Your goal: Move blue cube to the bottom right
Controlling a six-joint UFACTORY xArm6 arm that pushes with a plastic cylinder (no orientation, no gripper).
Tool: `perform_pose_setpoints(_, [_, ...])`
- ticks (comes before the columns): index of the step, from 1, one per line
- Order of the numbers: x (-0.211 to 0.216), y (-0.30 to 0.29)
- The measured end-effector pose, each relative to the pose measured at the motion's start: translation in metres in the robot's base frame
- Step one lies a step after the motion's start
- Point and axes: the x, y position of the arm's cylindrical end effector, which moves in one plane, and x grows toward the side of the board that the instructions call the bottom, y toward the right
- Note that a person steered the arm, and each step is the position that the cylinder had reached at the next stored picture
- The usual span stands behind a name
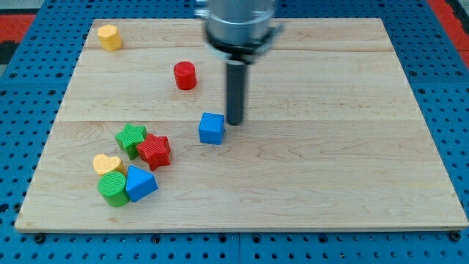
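Jaws are not present on this arm; only a straight dark rod is carried, so nothing can be held, only pushed. My tip (234,122) is placed just beside the blue cube (211,128), at its upper right side in the view; whether they touch cannot be told.

From this side the cube would be pushed toward the view's left, away from the goal, so a move around to its upper left is probably needed. The bottom right of the wooden board (352,183) is well apart from the cube.

Further out, a red cylinder (185,75) is seen above, and a yellow block (109,37) stands at the top left. A cluster lies at the lower left: green star (130,138), red star (154,150), yellow heart (106,163), green cylinder (113,188), and a second blue block (140,183).
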Motion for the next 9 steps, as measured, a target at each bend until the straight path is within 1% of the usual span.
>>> perform_pose_setpoints(1, [-0.014,-0.049])
perform_pose_setpoints(2, [0.023,-0.08])
perform_pose_setpoints(3, [0.036,-0.015])
perform_pose_setpoints(4, [0.032,0.077])
perform_pose_setpoints(6, [0.018,0.117])
perform_pose_setpoints(7, [0.006,0.154])
perform_pose_setpoints(8, [0.047,0.19])
perform_pose_setpoints(9, [0.079,0.185])
